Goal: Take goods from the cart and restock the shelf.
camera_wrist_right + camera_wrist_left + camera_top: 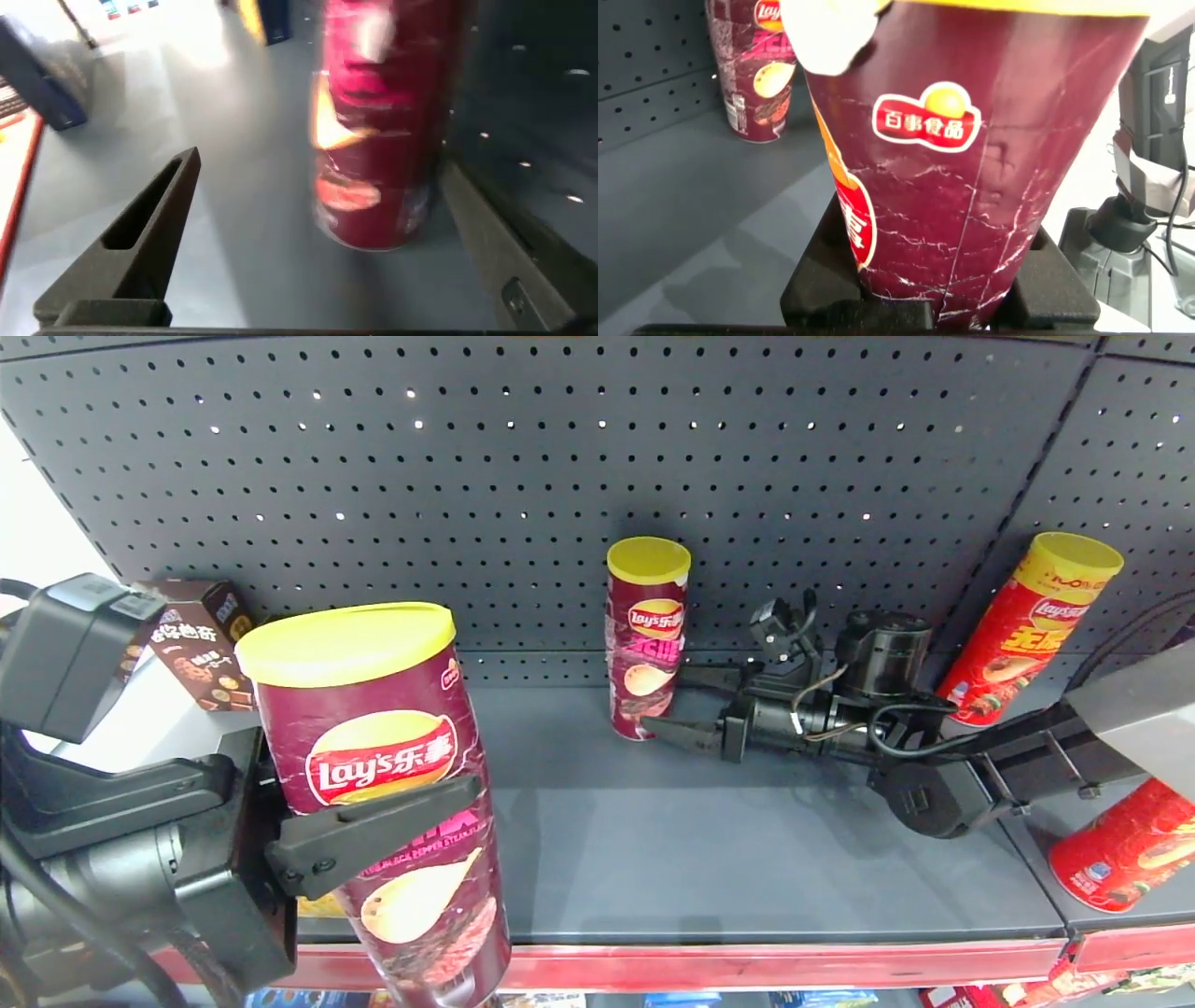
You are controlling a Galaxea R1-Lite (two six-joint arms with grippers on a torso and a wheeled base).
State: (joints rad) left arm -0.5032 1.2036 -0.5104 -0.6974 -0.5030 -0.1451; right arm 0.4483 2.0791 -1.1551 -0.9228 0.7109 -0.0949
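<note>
Two maroon chip cans with yellow lids are on show. The held chip can (373, 756) is upright at about eight o'clock in the head view, level with the red front lip of the shelf (700, 840), and the left gripper (392, 821) is clenched around its middle, one dark finger crossing its front. The shelved chip can (644, 644) stands upright just past centre toward twelve o'clock, close to the pegboard (560, 448). At its three o'clock side the right gripper (680, 702) lies low over the grey deck, jaws spread wide with the can's base between the tips, not clasped. An upright red chip can (1027, 625) stands by the pegboard at two o'clock, another red chip can (1120, 849) stands at four o'clock, and a brown biscuit box (201, 639) sits at nine o'clock
</note>
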